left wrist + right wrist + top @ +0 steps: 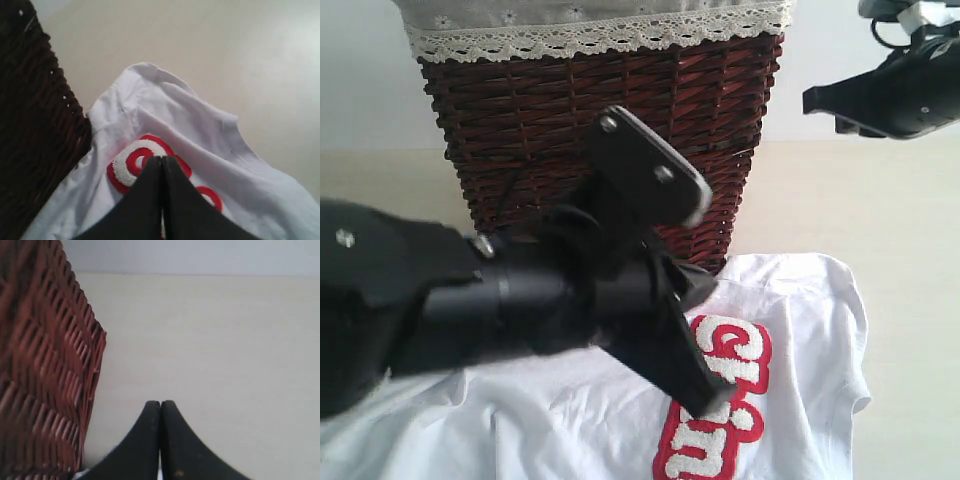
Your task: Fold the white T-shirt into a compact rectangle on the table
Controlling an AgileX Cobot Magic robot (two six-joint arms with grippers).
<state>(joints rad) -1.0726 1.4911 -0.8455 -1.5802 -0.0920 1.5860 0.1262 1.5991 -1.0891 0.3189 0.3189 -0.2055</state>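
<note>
The white T-shirt (pixel 800 330) lies spread and rumpled on the table (pixel 890 210) in front of the basket. Its red-outlined fuzzy lettering (pixel 720 410) faces up. My left gripper (pixel 705 403) reaches in from the left and hangs high above the lettering (pixel 127 167). Its jaws are pressed together with no cloth between them (pixel 161 159). My right gripper (pixel 812 101) is up at the far right, well above the table. It is shut and empty over bare tabletop (pixel 160 404). A sleeve edge of the T-shirt (pixel 165 80) lies beyond the left fingertips.
A dark brown wicker basket (pixel 550 130) with a lace-trimmed grey liner (pixel 590 25) stands behind the shirt, touching its far edge. The same basket (pixel 40 365) is close beside the right gripper. My left arm (pixel 440 300) hides the shirt's left part.
</note>
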